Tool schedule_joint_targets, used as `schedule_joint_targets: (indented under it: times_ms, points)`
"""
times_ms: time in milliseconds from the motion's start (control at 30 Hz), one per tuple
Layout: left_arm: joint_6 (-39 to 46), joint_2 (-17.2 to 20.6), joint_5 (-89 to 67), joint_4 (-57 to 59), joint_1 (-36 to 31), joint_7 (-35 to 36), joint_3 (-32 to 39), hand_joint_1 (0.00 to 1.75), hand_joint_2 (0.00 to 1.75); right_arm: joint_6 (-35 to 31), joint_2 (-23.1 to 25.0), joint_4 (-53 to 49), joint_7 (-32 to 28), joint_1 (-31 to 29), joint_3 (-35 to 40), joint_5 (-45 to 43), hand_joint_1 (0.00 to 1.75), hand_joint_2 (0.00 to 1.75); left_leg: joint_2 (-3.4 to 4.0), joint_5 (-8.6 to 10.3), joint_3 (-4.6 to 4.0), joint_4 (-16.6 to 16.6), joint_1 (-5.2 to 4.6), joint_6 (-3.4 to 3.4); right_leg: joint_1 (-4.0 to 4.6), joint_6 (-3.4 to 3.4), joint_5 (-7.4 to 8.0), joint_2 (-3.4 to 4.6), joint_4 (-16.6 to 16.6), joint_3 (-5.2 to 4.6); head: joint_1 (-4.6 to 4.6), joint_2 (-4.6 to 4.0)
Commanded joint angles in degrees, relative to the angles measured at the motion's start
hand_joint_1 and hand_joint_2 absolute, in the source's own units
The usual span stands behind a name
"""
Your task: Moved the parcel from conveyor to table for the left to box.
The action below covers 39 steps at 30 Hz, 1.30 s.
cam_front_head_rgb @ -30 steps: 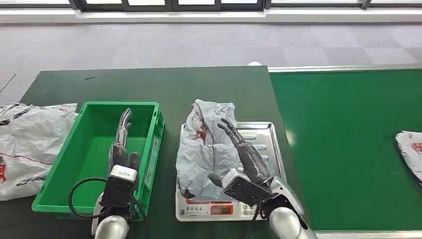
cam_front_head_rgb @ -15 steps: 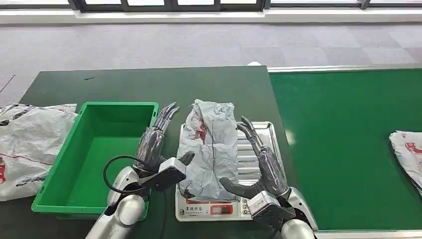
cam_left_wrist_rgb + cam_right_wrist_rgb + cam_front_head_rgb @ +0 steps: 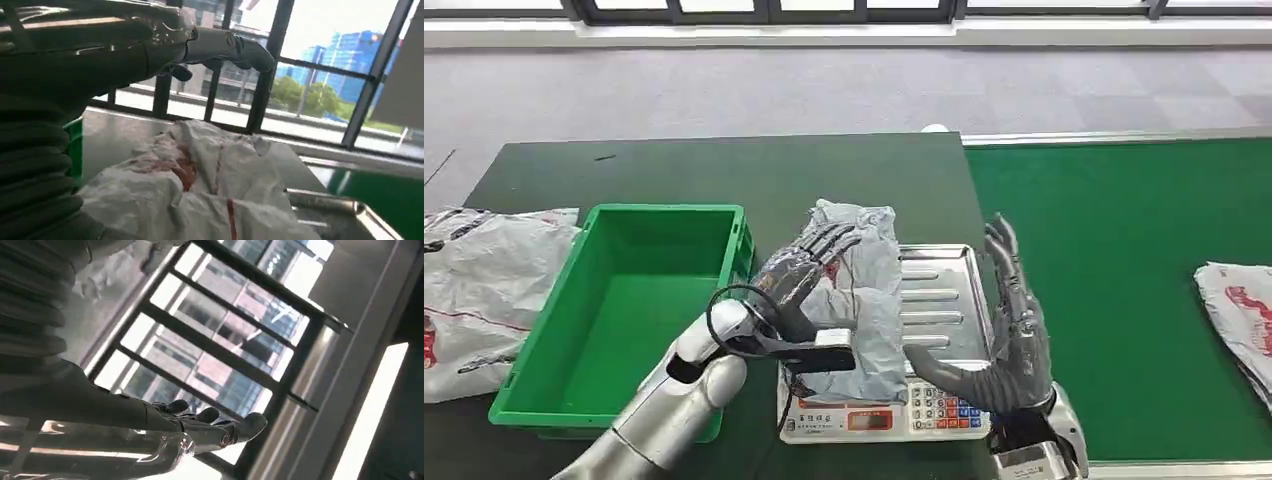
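Now left hand (image 3: 799, 270) over parcel (image 3: 864, 300)

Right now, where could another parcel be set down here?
Free: the bin, the dark table behind it, and the conveyor between scale and far parcel. Crowded: the scale, where a parcel lies under the left robot hand.

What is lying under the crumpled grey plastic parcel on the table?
Under the crumpled grey plastic parcel sits a silver metal scale tray with its white keypad base. The tray's left part is covered by the parcel, so anything there cannot be seen.
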Motion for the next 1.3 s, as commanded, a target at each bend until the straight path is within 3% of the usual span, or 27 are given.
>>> schedule_joint_targets:
  times_ms: [33,67,133,567,600,633,1300]
  points:
    - [-8.1,2.5,0.9,15.0,-9.5,-2.3,-13.9,0.00,1.75,-5.0,-1.4,0.3,1.8,1.7,0.8,5.6,0.00,1.75,-0.08,0.06,0.06,-0.1,0.06,-0.04,0.06,-0.03,0.04,-0.08,-0.1,0.11,0.00,0.00]
    - [-16.6,2.9,0.8,17.1,-12.5,-4.1,-18.0,0.00,1.75,-5.3,-2.0,0.4,2.4,2.2,1.0,5.5,0.00,1.75,-0.10,0.09,0.08,-0.1,0.06,-0.05,0.06,-0.04,0.06,-0.11,-0.2,0.14,0.00,0.00]
    - [-18.7,2.0,1.8,20.5,-15.6,-5.0,-20.0,0.00,1.75,-6.1,-2.9,1.0,2.6,2.2,1.3,4.9,0.00,1.75,-0.29,0.10,-0.05,0.0,0.08,-0.04,0.08,-0.03,0.02,-0.29,-0.1,0.07,0.00,0.00]
    - [-24.4,1.5,3.9,23.6,-19.5,-6.6,-25.8,0.00,1.75,-6.4,-3.4,1.9,3.3,2.0,1.8,4.2,0.00,1.75,0.05,0.00,-0.28,-0.2,0.06,0.01,0.06,-0.03,0.05,0.04,-0.2,0.25,0.00,0.00]
    - [-25.4,1.7,4.0,23.9,-19.8,-6.8,-26.7,0.12,1.75,-6.4,-3.5,2.4,3.0,1.7,2.0,3.8,0.00,1.75,0.05,-0.04,-0.21,-0.1,0.07,0.01,0.06,-0.03,0.00,0.04,-0.2,0.31,0.00,0.00]
    - [-25.4,2.0,4.1,24.0,-19.9,-6.9,-27.1,1.75,1.75,-6.3,-3.5,2.7,3.0,1.4,2.0,3.6,0.00,1.75,0.07,-0.07,-0.20,-0.1,0.06,0.02,0.05,-0.03,-0.03,0.06,-0.1,0.31,0.00,0.00]
    - [-26.8,2.4,4.1,23.4,-21.2,-7.2,-28.9,1.75,1.75,-4.9,-2.4,2.5,4.0,0.5,1.7,3.6,0.00,1.75,0.09,-0.05,-0.18,-0.1,0.07,0.03,0.06,-0.06,-0.03,0.07,0.0,0.31,0.00,0.00]
